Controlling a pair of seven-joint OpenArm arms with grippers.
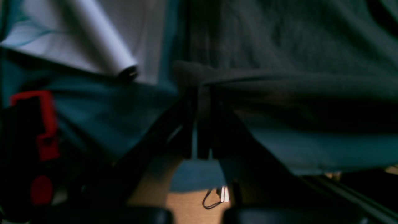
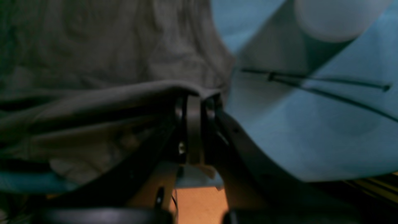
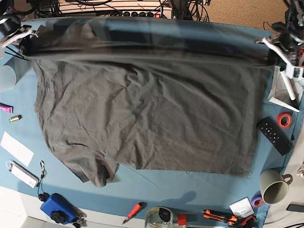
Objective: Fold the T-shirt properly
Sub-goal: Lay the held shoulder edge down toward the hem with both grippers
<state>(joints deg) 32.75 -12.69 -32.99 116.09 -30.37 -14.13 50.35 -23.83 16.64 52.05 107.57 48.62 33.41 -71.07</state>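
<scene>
The dark grey-brown T-shirt [image 3: 152,114] lies spread over the blue table cloth [image 3: 188,187], with one sleeve bunched at the near left. Its far edge is lifted and pulled taut between the two arms. At the far right of the base view, my left gripper [image 3: 271,49] is shut on one corner of that edge; in the left wrist view the fingertips [image 1: 202,91] pinch a fold of the T-shirt [image 1: 279,46]. My right gripper [image 3: 24,43], far left, is shut on the other corner, and its jaws [image 2: 194,101] clamp the T-shirt's hem [image 2: 93,46].
Right of the shirt stand a white stand [image 3: 284,87], a red tape roll [image 3: 283,120], a black remote [image 3: 274,135] and a mug [image 3: 273,186]. A white cup [image 3: 0,80] and small items sit at the left. A blue device [image 3: 58,207], screwdriver [image 3: 133,212] and jar [image 3: 158,221] line the near edge.
</scene>
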